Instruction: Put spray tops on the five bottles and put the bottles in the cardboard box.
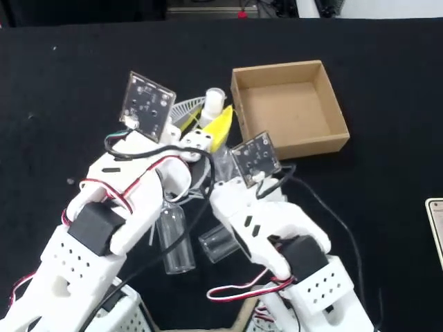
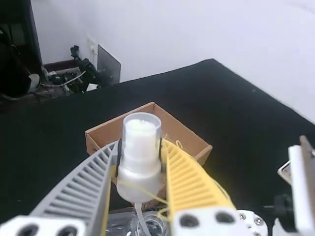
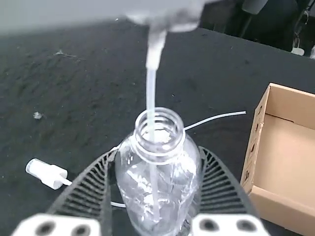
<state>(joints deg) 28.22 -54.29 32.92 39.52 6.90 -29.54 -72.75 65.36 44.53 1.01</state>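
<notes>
The worktop is black. A brown cardboard box sits on it with its top open, just right of centre toward the back. Two clear bottles lie on their sides near the front, just beside each other. A small white spray top lies loose on the worktop. A thin white tube lies near the box. A flat pale thing sits at the right edge.

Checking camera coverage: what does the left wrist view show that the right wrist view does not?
Left wrist view: the capped head of the white plastic spray top clamped in the left end effector. Right wrist view: the right end effector gripping the clear plastic bottle, the thin dip tube in its neck, a loose white spray top on the black table. Both: the brown cardboard box and that table.
</notes>
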